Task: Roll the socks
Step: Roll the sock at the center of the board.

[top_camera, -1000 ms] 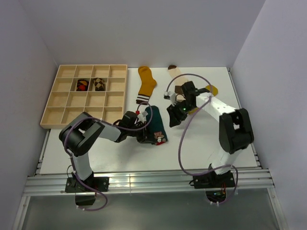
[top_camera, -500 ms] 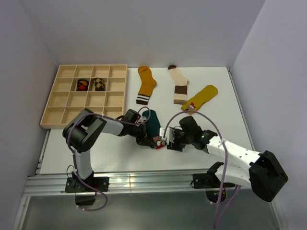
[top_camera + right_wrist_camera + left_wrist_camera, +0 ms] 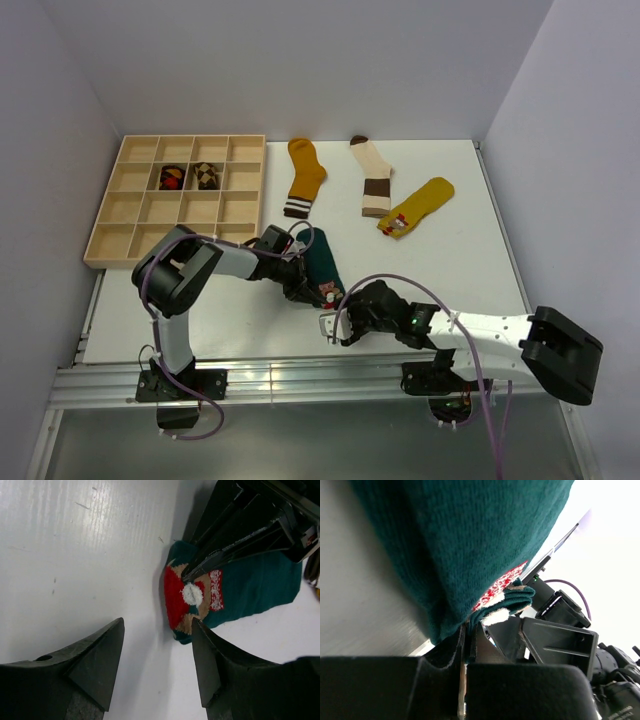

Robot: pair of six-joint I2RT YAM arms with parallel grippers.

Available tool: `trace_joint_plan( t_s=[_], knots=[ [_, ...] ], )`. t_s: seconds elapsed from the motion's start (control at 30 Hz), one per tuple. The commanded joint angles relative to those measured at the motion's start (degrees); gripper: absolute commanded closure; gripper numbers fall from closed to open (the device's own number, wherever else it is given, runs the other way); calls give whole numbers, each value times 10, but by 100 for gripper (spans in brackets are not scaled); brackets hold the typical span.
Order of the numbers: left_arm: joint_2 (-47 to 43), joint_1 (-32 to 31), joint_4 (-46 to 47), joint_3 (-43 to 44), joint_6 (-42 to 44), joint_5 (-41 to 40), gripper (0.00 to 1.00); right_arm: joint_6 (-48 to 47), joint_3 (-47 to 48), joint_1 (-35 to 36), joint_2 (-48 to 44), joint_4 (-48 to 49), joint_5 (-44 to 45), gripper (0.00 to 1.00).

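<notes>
White table (image 3: 480, 250) enclosed by plain pale lavender walls (image 3: 300, 70), evenly lit.

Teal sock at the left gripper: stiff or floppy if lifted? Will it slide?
Probably floppy: the teal sock is soft knit, bunching where the left gripper pinches it. Likely light, since it lies flat and thin. It may slide when pushed on the smooth table.

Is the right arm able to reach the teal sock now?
Probably yes: the right gripper, open, faces the red-patterned end of the teal sock, nothing between. The left gripper clamps the sock close by, leaving little room.
</notes>
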Motion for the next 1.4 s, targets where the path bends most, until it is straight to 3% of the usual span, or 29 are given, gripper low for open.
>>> trace_joint_plan(
  t_s=[0.0, 0.3, 0.5, 0.67, 0.77, 1.03, 1.2, 1.37],
  knots=[
    [33, 2, -69, -3, 3, -6, 100, -43, -20, 20, 23, 108, 64, 37],
    [50, -3, -97, 12, 34, 2, 100, -95, -34, 37, 125, 253, 125, 42],
    [58, -6, -121, 29, 61, 12, 100, -114, -34, 43, 163, 272, 130, 43],
    [57, -7, -125, 33, 77, 17, 99, -118, -26, 45, 185, 267, 135, 62],
    [53, -8, -147, 45, 101, 2, 89, -110, -15, 44, 180, 226, 137, 78],
    [16, -8, -189, 108, 152, -55, 61, -34, 53, 34, 88, -44, 48, 86],
    [0, -8, -185, 127, 160, -111, 56, 2, 98, 28, 69, -187, -18, 86],
    [-23, -8, -151, 127, 151, -145, 54, 29, 107, 7, 64, -235, -67, 86]
  ],
)
